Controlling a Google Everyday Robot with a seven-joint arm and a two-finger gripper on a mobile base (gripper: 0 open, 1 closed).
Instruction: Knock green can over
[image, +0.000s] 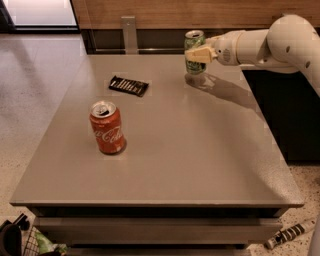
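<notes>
The green can is at the far right of the grey table, upright, with its silver top showing. My gripper reaches in from the right on a white arm. Its cream fingers are closed across the can's middle. The can's base sits a little above its reflection on the tabletop, so it seems slightly lifted. A red cola can stands upright at the left front, far from the gripper.
A flat black ridged object lies at the table's back left. A wooden wall and a grey post run behind the table. A striped object lies on the floor at the right front, and a basket at the left front.
</notes>
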